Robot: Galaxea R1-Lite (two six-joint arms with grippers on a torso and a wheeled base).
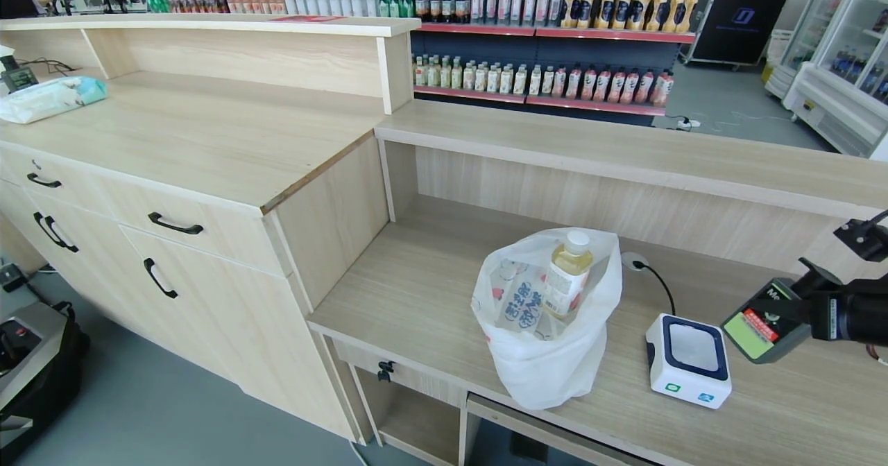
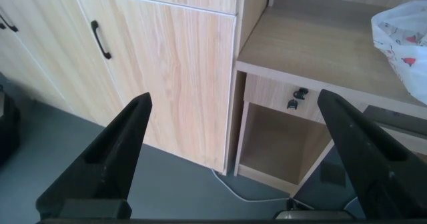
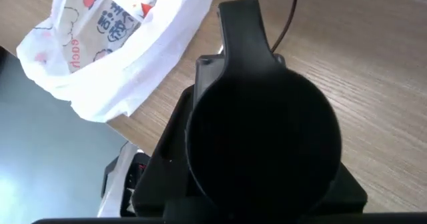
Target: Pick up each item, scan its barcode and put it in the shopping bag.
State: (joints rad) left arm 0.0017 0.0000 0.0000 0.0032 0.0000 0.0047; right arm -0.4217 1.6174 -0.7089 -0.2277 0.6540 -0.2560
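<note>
A white shopping bag (image 1: pixel 548 341) stands open on the lower counter (image 1: pixel 416 292), with a yellow-drink bottle (image 1: pixel 567 275) and a printed packet (image 1: pixel 520 303) inside. To its right lies the white barcode scanner (image 1: pixel 688 360), window facing up. My right gripper (image 1: pixel 805 306) is shut on a dark canister (image 1: pixel 760 320) with a green and red label, held just right of the scanner and a little above the counter. In the right wrist view the canister's round dark end (image 3: pixel 263 144) hides most of the counter, and the bag (image 3: pixel 113 44) lies beyond it. My left gripper (image 2: pixel 235 97) hangs open and empty low beside the cabinet.
A black cable (image 1: pixel 655 279) runs from the scanner to the back wall. A taller counter with drawers (image 1: pixel 173 227) stands to the left, with a tissue pack (image 1: pixel 52 98) on it. A raised ledge (image 1: pixel 624 150) borders the back. A drawer lock (image 2: pixel 297 99) sits under the counter edge.
</note>
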